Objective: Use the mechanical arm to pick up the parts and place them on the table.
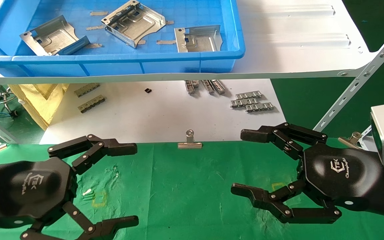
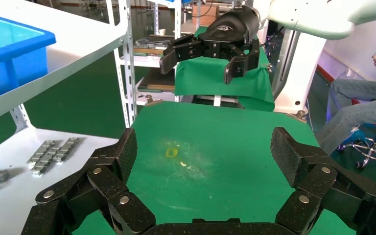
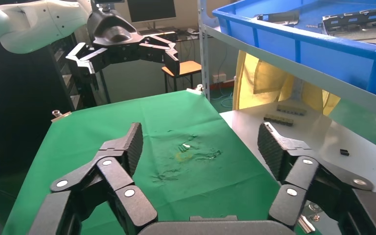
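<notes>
Above green table [image 1: 185, 186]: left claw [image 1: 130, 183] open, empty.

Three parts [image 1: 53, 36] [image 1: 133, 22] [image 1: 198, 39] lie side by side in the bin [image 1: 112, 61], which stands on the shelf [image 1: 295, 40] behind the counter [image 1: 185, 186]. The left hand [image 1: 127, 183] and right hand [image 1: 242, 163] hover over the counter, facing each other. A binder clip [image 1: 189, 140] sits on its far edge between them.

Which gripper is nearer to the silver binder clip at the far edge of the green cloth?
About equal, perhaps the left. The left gripper hovers over the green cloth to the left of the binder clip; the right gripper hovers to its right. Both are open and empty.
</notes>
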You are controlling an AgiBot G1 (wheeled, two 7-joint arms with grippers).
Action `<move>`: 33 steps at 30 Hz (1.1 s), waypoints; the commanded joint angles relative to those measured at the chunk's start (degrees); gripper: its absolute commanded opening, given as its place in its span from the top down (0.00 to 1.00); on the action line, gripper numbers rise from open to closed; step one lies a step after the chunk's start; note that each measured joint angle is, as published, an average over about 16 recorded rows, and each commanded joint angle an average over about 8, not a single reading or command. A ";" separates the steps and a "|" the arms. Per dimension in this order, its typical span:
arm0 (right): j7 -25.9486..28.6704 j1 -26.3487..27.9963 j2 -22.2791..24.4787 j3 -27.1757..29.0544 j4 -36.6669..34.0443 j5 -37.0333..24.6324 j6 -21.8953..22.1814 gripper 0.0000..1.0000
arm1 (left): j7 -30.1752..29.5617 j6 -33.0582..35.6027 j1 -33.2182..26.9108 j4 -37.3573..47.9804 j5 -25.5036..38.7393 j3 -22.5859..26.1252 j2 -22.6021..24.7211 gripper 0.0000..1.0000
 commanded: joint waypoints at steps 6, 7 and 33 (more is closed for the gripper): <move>0.00 0.00 0.00 0.00 0.00 0.00 0.00 1.00 | 0.00 0.00 0.00 0.00 0.00 0.00 0.00 0.00; 0.00 0.00 0.00 0.00 0.00 0.00 0.00 1.00 | 0.00 0.00 0.00 0.00 0.00 0.00 0.00 0.00; 0.00 0.00 0.00 0.00 0.00 0.00 0.00 1.00 | 0.01 0.00 0.00 -0.02 0.00 -0.01 0.00 0.00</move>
